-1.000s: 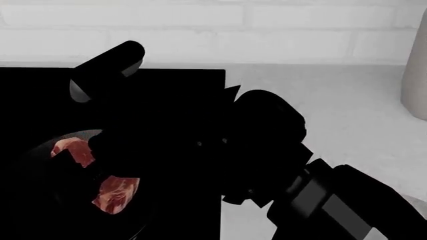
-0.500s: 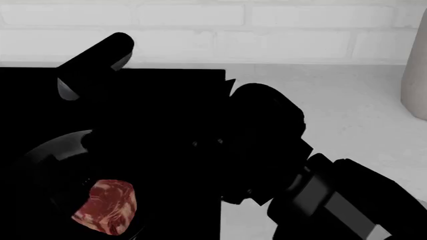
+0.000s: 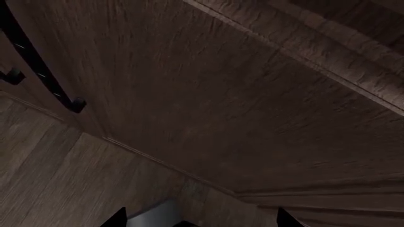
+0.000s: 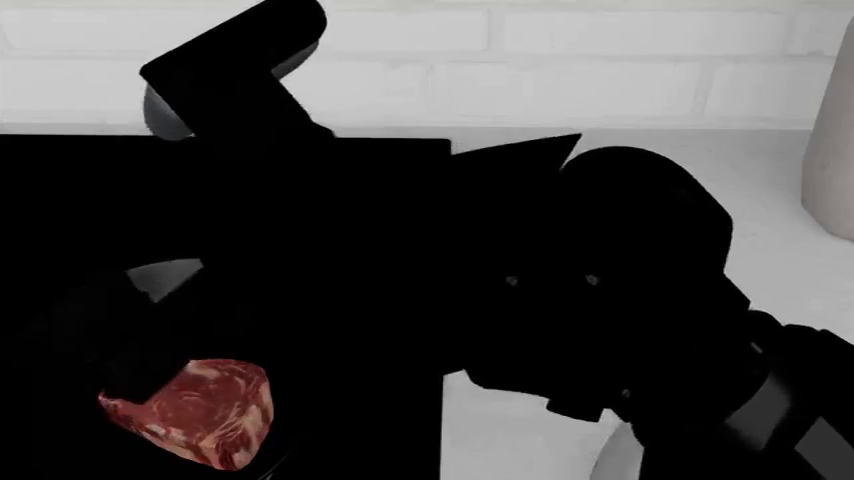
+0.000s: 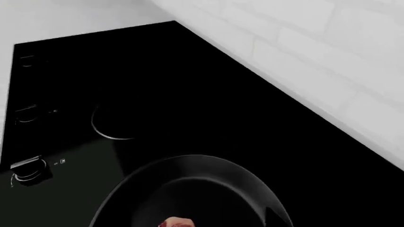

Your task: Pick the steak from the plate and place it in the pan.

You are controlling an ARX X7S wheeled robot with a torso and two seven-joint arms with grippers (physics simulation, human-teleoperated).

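1. Steak (image 4: 194, 415) lies in the pan (image 4: 80, 330) at the lower left of the head view, red with pale marbling, clear of any gripper; in the right wrist view only a sliver of it shows at the bottom edge, inside the pan's rim.
2. Right arm (image 4: 641, 330) fills the centre and lower right of the head view as a black mass, bent and reaching leftward over the black cooktop (image 5: 75, 71); its gripper is lost in the darkness, so I cannot tell whether the jaws are spread or pressed together.
3. Left arm is not seen in the head view. Its wrist camera shows dark wooden panels (image 3: 208, 104), and whether its gripper is spread cannot be told.
4. Pale worktop (image 4: 667, 170) and a white brick wall (image 4: 534, 60) occupy the upper part of the head view.
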